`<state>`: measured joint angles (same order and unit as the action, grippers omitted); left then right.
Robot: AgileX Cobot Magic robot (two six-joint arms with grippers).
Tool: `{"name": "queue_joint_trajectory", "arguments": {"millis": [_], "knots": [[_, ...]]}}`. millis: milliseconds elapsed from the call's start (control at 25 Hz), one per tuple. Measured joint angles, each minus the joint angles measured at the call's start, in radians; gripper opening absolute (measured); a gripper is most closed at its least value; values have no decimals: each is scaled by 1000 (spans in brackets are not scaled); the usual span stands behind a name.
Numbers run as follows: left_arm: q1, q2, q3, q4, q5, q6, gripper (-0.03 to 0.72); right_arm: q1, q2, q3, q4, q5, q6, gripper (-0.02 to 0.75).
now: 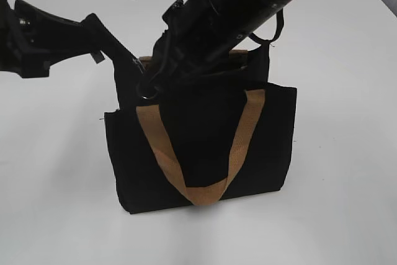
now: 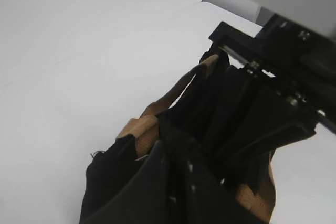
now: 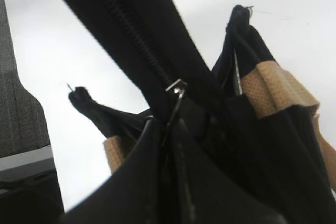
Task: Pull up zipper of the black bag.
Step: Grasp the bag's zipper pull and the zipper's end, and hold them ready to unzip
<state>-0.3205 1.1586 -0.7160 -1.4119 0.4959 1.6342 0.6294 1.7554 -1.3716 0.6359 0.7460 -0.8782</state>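
1. Standing upright on a white table point(image 1: 56, 203), the black bag point(image 1: 205, 159) faces us with a tan strap point(image 1: 198, 193) hanging in a loop down its front.
2. On the left, our left gripper point(image 1: 133, 66) reaches in from the side and meets the bag's upper left corner. Its wrist view shows dark fingers bunched against black fabric, and they look closed on the bag's edge, though we cannot tell this for certain.
3. In the middle, our right gripper point(image 3: 170, 124) comes down from above onto the bag's top edge. Its fingers appear pressed together around the small silvery pull tab point(image 3: 177, 88) of the zipper point(image 3: 126, 24), whose teeth run up and away from the tab.
4. On the right, the bag's far top corner point(image 1: 263, 51) stands up, unheld.
5. We judge the bag light and soft: the cloth will fold and follow any pull, so one end needs holding taut.
6. We judge the tab small, stiff and smooth, best pinched flat and drawn along the teeth.
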Motion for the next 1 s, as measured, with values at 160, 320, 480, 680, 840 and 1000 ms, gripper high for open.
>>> {"name": "queue_joint_trajectory", "arguments": {"millis": [160, 320, 480, 680, 840, 1000], "knots": [[0, 0, 0, 0, -17, 0, 7, 0, -29, 0, -56, 3, 0, 13], [0, 0, 0, 6, -32, 0, 7, 0, -52, 0, -113, 7, 21, 11], [0, 0, 0, 8, -62, 0, 7, 0, -68, 0, -155, 15, 48, 4], [-3, 0, 0, 10, -80, -1, 7, 0, -76, -1, -276, 33, 133, 2], [-4, 1, 0, 14, -89, -20, 7, 4, -76, -2, -367, 42, 210, 2], [-4, 2, 0, 17, -102, -30, 7, 5, -79, -2, -471, 84, 301, 0]]}}
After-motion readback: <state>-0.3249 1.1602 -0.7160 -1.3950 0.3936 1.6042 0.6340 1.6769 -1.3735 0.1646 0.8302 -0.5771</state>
